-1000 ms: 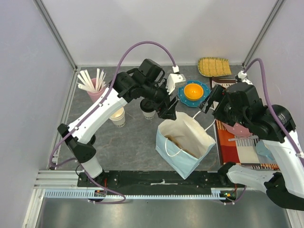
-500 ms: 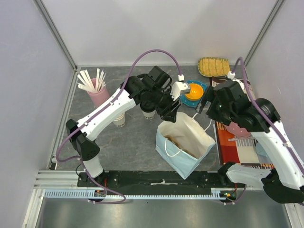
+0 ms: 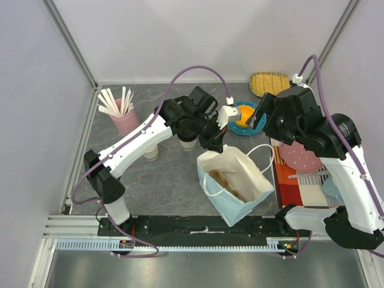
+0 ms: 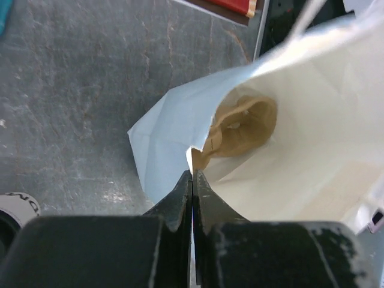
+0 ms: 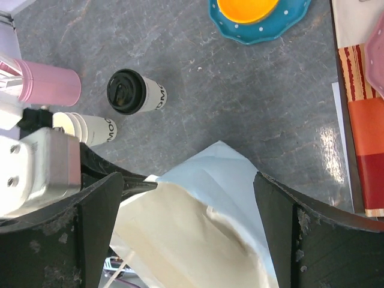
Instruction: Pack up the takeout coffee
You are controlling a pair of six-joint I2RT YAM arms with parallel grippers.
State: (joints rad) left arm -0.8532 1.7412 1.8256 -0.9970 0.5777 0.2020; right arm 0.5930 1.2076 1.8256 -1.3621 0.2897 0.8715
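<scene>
Nearest the arm bases: light-blue paper bag (image 3: 221, 203), upright and open on the grey table (image 3: 168, 180), brown item (image 4: 240, 129) inside. At its far rim: left gripper (image 4: 192, 174) clamped shut on the paper edge; right gripper (image 5: 186, 177) spread wide above that rim, holding nothing. Just beyond, outside the bag: takeout coffee (image 5: 135, 93), upright, lid on, near stacked lidless cups (image 5: 90, 127) and a pink cup of sticks (image 5: 51, 84).
</scene>
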